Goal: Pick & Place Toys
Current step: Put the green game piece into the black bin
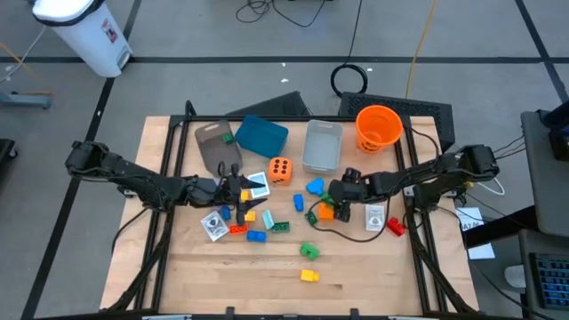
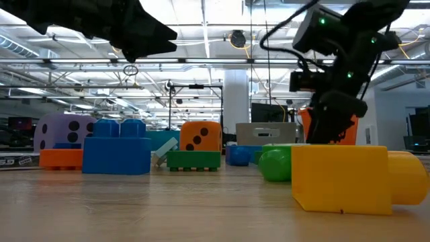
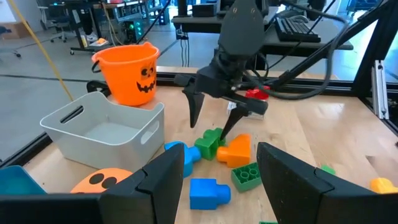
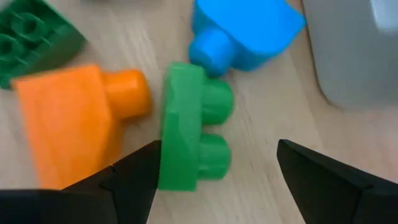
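Dark left tool hovers half-open and empty over bricks and cards left of centre on the tabletop. Right tool stands wide, straddling a green brick beside an orange brick.

The high view looks straight down on the whole bench. The low view looks level across it. Both wrist views share the green brick, the right one closely.

green brick on its side | close to orange brick | blue brick beside
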